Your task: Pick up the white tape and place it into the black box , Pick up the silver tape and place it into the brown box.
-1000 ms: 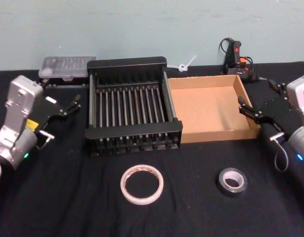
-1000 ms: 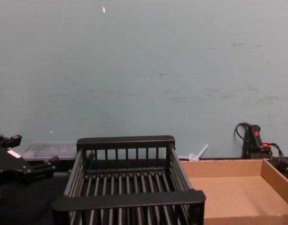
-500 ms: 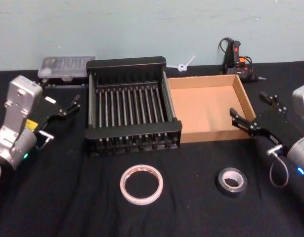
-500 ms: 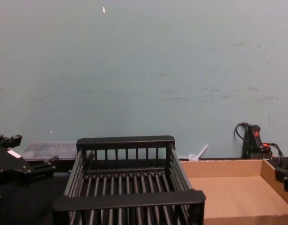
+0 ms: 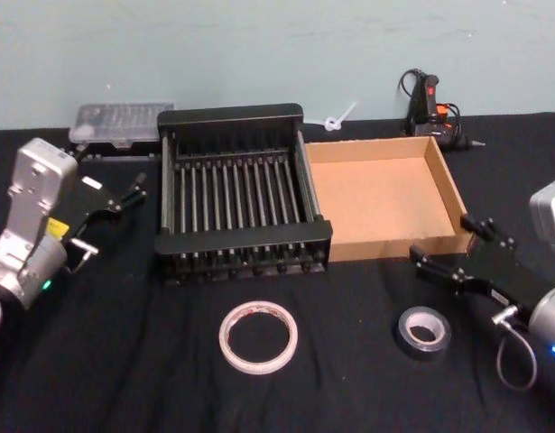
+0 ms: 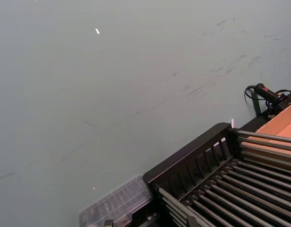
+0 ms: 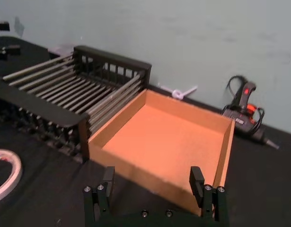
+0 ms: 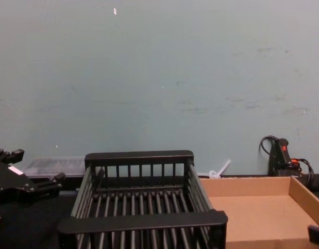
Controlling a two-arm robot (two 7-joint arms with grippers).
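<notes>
Currently, by item:
Silver tape: small thick grey roll with pale core, flat on the black cloth, just below and left of the right fingertips, apart from them.
Right gripper: fingers spread wide, empty, at the near right corner of the brown box.
Brown box: shallow tan cardboard, low walls, touching the black box's right side.
White tape: wide flat ring with red marks, lying before the black box.
Black box: slatted plastic crate, thick rims.
Left gripper: open, idle, left of the crate.
</notes>
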